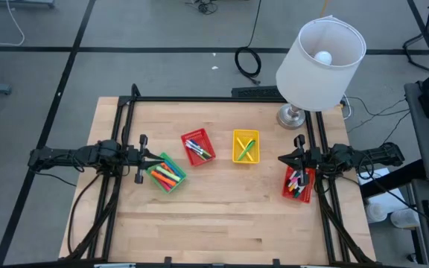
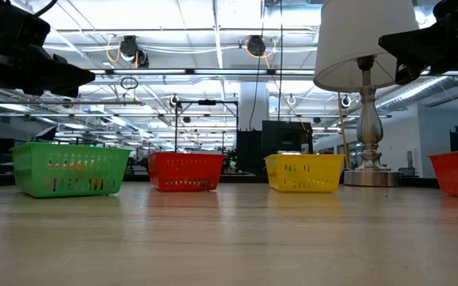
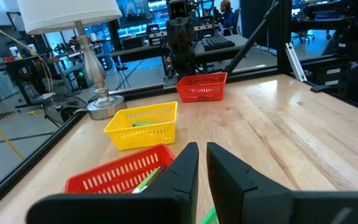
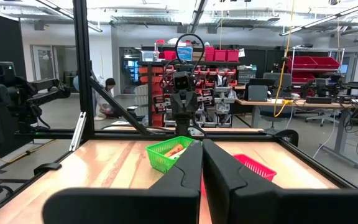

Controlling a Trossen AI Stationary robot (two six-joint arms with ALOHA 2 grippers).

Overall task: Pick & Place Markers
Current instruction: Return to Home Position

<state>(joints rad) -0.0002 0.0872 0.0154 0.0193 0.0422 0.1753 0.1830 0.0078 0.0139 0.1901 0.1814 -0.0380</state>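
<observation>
Markers lie in four mesh baskets standing on the wooden table. The green basket (image 1: 167, 173) holds orange, green and yellow markers (image 1: 165, 176). The middle red basket (image 1: 198, 146) holds blue and white ones. The yellow basket (image 1: 246, 146) holds green and yellow ones. The right red basket (image 1: 299, 184) holds several. My left gripper (image 1: 149, 158) (image 3: 202, 146) hovers level at the green basket's left rim, its fingers a narrow slit apart with nothing between them. My right gripper (image 1: 283, 158) (image 4: 202, 142) hovers shut above the right red basket, pointing toward the table's left.
A table lamp with a white shade (image 1: 320, 53) stands on its metal base (image 1: 292, 116) at the far right corner. Black frame rails (image 1: 125, 126) run along the left, far and right edges. The near half of the table (image 1: 222, 223) is bare wood.
</observation>
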